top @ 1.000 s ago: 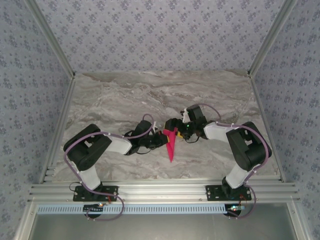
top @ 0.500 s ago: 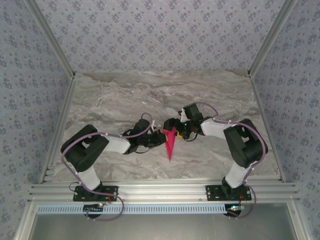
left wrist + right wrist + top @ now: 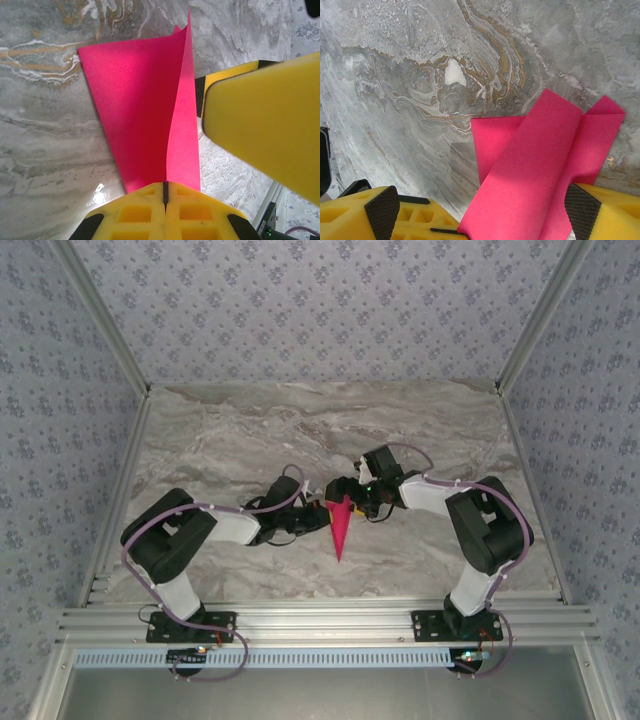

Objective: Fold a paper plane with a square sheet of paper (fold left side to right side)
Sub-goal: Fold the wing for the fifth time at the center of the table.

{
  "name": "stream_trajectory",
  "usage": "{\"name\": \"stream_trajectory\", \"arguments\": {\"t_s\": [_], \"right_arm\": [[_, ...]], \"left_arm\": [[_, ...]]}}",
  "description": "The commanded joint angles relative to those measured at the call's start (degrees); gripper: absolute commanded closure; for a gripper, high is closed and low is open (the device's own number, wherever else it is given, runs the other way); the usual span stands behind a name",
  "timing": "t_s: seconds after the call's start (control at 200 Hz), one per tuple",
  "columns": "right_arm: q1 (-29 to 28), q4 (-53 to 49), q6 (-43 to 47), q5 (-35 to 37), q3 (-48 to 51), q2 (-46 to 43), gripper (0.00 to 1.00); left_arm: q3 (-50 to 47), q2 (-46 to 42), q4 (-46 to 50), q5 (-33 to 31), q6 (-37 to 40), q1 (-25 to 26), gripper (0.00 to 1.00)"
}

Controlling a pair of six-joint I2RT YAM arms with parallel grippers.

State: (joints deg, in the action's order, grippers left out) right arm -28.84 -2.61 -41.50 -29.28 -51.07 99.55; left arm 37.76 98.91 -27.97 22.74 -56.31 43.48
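the magenta paper plane (image 3: 340, 530) lies at the middle of the marble table (image 3: 240, 430). its sharp tip points toward our bases and its wide end sits between our two grippers. our left gripper (image 3: 318, 519) is clenched on the paper plane: in the left wrist view we see the yellow fingers (image 3: 135, 215) meet on a flap that rises from their seam. our right gripper (image 3: 353, 502) stands released, its black pads (image 3: 382, 212) wide apart on either side of the folded layers.
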Motion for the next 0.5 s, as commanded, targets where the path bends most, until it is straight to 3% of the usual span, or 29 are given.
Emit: {"name": "stream_trajectory", "arguments": {"t_s": [0.0,0.495], "right_arm": [[-1.1,-4.6,1.2,1.8,0.5,2.9,0.09],[-1.5,-5.0,1.5,1.7,0.3,2.8,0.09]], "left_arm": [[1.9,1.6,0.8,0.4,2.3,-0.5,1.0],[2.8,4.5,1.2,0.8,3.1,-0.8,1.0]]}}
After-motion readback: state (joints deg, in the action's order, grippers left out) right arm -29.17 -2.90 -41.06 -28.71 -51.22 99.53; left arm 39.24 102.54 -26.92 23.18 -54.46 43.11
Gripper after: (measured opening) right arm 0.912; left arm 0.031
